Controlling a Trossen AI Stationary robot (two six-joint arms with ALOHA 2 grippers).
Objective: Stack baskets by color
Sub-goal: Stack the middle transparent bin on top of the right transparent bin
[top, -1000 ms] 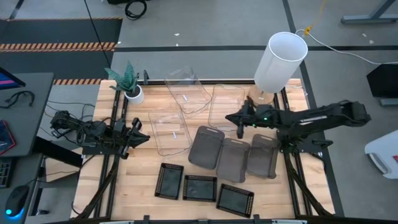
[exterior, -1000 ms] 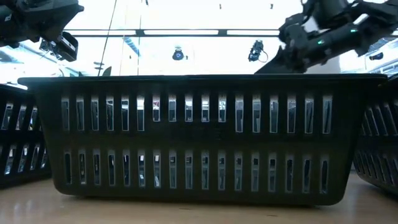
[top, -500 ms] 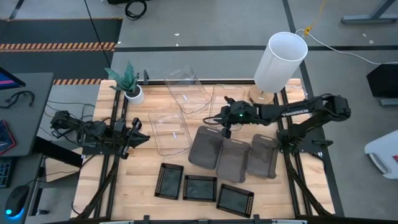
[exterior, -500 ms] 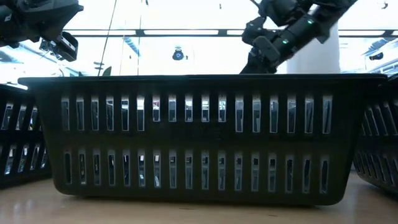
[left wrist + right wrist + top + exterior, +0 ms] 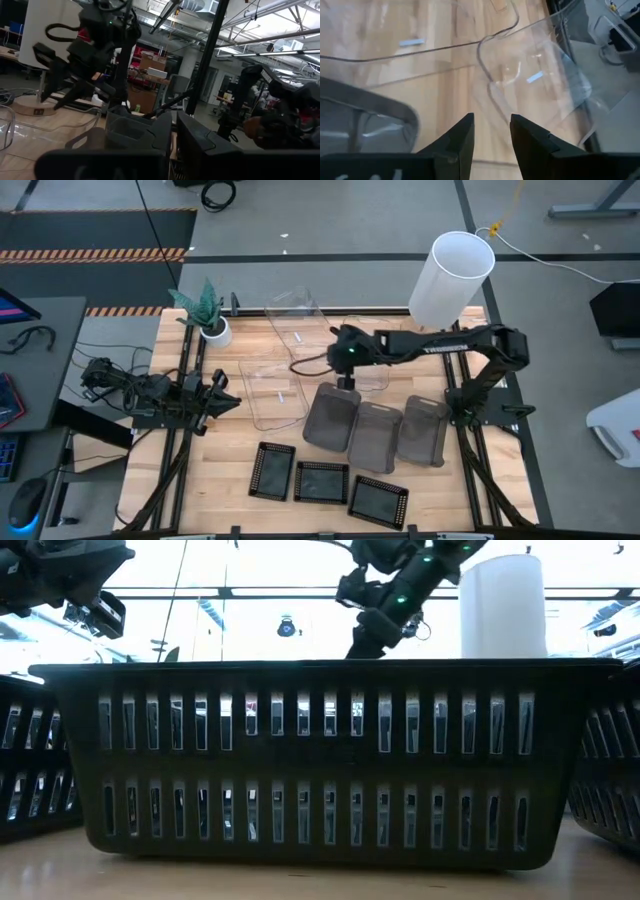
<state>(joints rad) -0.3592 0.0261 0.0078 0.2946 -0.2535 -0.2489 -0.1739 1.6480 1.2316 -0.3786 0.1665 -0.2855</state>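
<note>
Three clear baskets [image 5: 272, 392] [image 5: 300, 325] [image 5: 365, 350] lie at the table's far middle. Three smoky grey baskets [image 5: 330, 418] [image 5: 375, 435] [image 5: 425, 430] lie side by side below them, and three black mesh trays [image 5: 272, 470] [image 5: 321, 480] [image 5: 378, 500] line the near edge. My right gripper [image 5: 345, 383] [image 5: 491, 125] hangs open and slanting down over the far end of the leftmost grey basket, beside a clear basket's wall [image 5: 535, 75], with nothing between its fingers. My left gripper [image 5: 225, 392] waits shut at the table's left side.
A white lampshade [image 5: 452, 280] stands at the far right on a wooden base. A small white plant pot [image 5: 215, 330] stands at the far left. In the low view a black mesh tray [image 5: 320, 760] fills the foreground and hides the table behind it.
My right gripper has swung toward the table's left edge. It has gone from beside the lamp's base, across the right-hand clear basket, to above the far end of the leftmost grey basket. No basket has moved.
</note>
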